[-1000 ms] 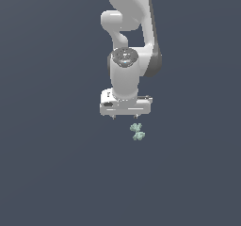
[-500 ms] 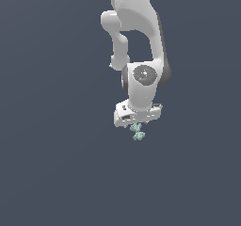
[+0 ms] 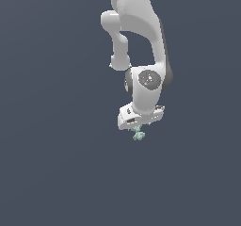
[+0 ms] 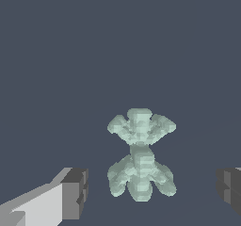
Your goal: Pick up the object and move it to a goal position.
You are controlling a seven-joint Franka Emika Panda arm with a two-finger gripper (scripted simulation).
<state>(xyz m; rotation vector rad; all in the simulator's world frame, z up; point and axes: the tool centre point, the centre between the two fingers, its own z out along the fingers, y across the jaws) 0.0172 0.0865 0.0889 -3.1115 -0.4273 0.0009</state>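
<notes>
The object (image 3: 139,135) is a tiny pale mint-green knobbly thing on the dark grey floor. In the exterior view it lies just below the white gripper (image 3: 137,127), partly hidden by the hand. In the wrist view the object (image 4: 140,155) lies between the two dark-padded fingers (image 4: 75,194), which stand wide apart on either side without touching it. The gripper (image 4: 153,192) is open and holds nothing.
The white arm (image 3: 141,41) reaches down from the top of the exterior view. A flat dark grey floor (image 3: 56,164) lies all around.
The arm has swung toward the exterior view's right and come down, turning the hand. The gripper now sits right over the object. The object has not moved.
</notes>
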